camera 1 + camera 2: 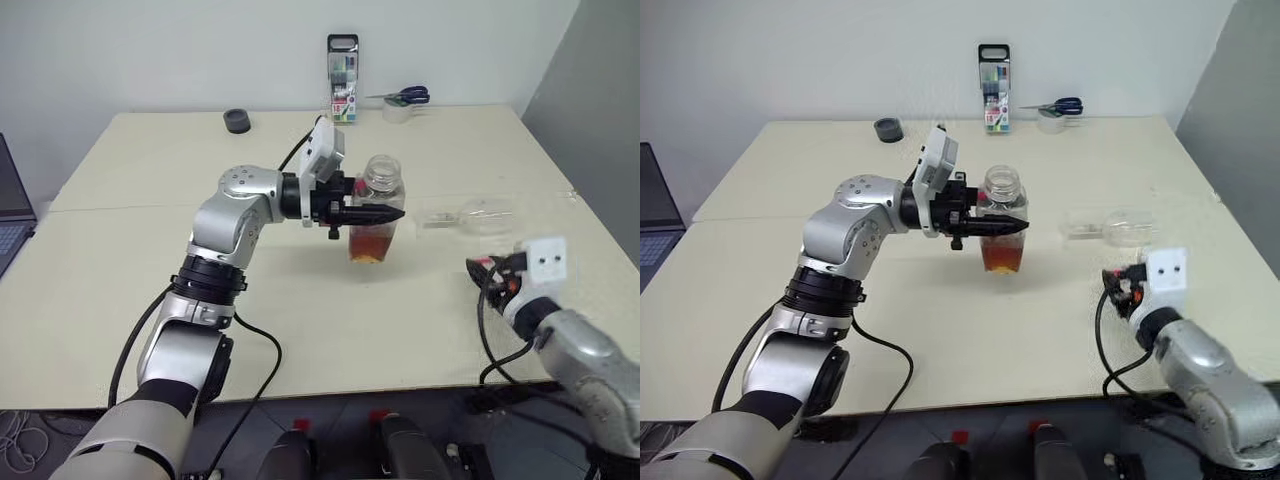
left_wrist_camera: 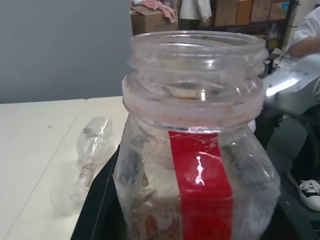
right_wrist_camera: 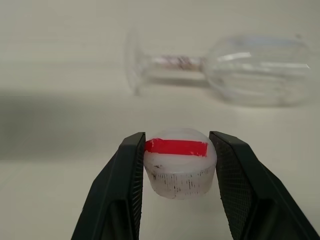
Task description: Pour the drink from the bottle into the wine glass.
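Observation:
The bottle (image 1: pixel 376 205), clear with a red label strip and no cap on its mouth, is held upright above the table's middle, about a third full of the amber drink (image 1: pixel 368 245). My left gripper (image 1: pixel 385 213) reaches in level from the left and is shut on the bottle (image 2: pixel 195 150). The wine glass (image 1: pixel 470 217) lies on its side to the right of the bottle, bowl pointing right. Nearer the front edge, my right gripper (image 3: pixel 177 137) is shut on a small white cap with a red stripe (image 3: pixel 180 162), just short of the fallen wine glass (image 3: pixel 225 67).
Along the table's far edge are a black round piece (image 1: pixel 237 121), a marker pack (image 1: pixel 343 80) and blue scissors (image 1: pixel 405 96) on a white roll. A laptop (image 1: pixel 10 210) sits off the left side. A person (image 2: pixel 305 40) stands off the table's front right side.

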Controlling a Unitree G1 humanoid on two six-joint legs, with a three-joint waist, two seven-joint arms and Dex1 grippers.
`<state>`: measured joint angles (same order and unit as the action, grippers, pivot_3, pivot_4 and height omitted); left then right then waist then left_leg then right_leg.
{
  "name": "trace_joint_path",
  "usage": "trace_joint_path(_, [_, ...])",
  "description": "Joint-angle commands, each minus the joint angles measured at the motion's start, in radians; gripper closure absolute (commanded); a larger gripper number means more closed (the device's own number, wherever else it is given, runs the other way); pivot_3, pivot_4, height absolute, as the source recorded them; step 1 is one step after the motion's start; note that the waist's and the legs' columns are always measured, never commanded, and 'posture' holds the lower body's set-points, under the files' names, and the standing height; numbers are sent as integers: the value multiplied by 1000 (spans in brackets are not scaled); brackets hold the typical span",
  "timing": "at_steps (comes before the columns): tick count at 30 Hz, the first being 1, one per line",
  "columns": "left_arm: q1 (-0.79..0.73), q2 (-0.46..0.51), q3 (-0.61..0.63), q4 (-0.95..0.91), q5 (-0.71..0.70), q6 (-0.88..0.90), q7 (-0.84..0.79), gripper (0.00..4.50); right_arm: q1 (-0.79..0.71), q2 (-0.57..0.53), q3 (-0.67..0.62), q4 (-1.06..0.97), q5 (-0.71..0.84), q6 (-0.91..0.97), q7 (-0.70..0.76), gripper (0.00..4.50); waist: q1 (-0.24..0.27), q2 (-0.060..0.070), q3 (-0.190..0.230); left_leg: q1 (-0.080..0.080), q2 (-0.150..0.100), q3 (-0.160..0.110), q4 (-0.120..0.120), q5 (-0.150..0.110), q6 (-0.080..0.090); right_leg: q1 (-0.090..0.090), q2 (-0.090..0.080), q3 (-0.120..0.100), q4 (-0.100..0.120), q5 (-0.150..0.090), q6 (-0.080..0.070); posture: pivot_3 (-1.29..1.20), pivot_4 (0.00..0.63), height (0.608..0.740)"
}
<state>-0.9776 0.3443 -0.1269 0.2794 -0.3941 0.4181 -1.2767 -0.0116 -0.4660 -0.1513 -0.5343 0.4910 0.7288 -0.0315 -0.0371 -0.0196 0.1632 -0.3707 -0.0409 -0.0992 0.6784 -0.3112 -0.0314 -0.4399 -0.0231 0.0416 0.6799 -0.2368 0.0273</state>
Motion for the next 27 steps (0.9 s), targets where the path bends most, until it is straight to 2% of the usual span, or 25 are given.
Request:
trace_joint_path(1, [-26,-4,12,-33,-20,-6,-4,2734,-23,59,5,48,-85,-101,-23,2736,0,0,0,2,0,0,-1,0,0,1,0,0,0,0,0,0,150,740])
trace_joint_path(9, [-31,-5,12,-33,-19,-7,-7,2734,-45,204,-8,134,-119,-150,-21,2736,4,0,0,4,0,0,-1,0,0,3,0,0,-1,0,0,0,150,740])
trace_joint_path(14, [-23,-8,13,-43,-20,-8,-1,2734,-78,215,10,182,-157,-159,4,2736,4,0,0,4,0,0,-1,0,0,3,0,1,-1,0,0,0,150,740])
trace_joint_path(22, [-5,-1,17,-69,-22,0,9,2734,-100,197,16,199,-199,-153,56,43,4,0,0,4,0,0,-1,0,0,3,0,0,-1,0,0,0,150,740])
trace_joint_path(27, [4,1,17,-86,-22,7,12,2734,-113,177,-1,198,-215,-144,75,10,4,0,0,4,0,0,-1,0,0,3,0,0,-1,0,0,0,150,740])
